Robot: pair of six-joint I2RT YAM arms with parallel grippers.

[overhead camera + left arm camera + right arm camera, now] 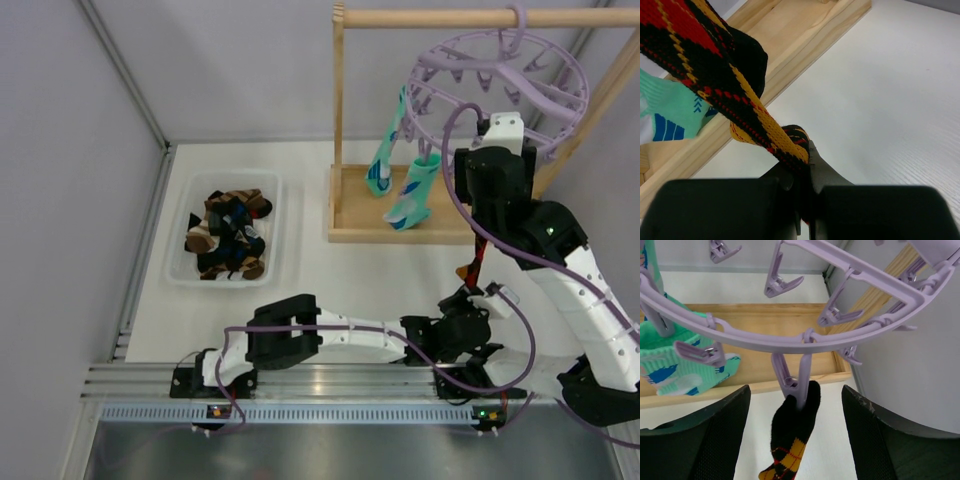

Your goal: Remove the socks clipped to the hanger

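The lilac hanger (500, 85) hangs from the wooden rail at the top right. Two turquoise socks (410, 195) are clipped to its left side. One peg (792, 377) holds the toe of a black sock with orange-red diamonds (790, 435). My right gripper (796, 432) is open, with its jaws on either side of that sock just below the peg and not touching it. My left gripper (807, 160) is shut on the lower end of the same sock (715, 65), low over the table (468, 300). The sock runs taut between the peg and the left gripper.
The wooden frame's base board (790, 45) lies just behind the sock, with its upright post (338, 120) further left. A clear bin (180, 215) at the left holds several loose socks. A grey wall stands close on the right (910, 380).
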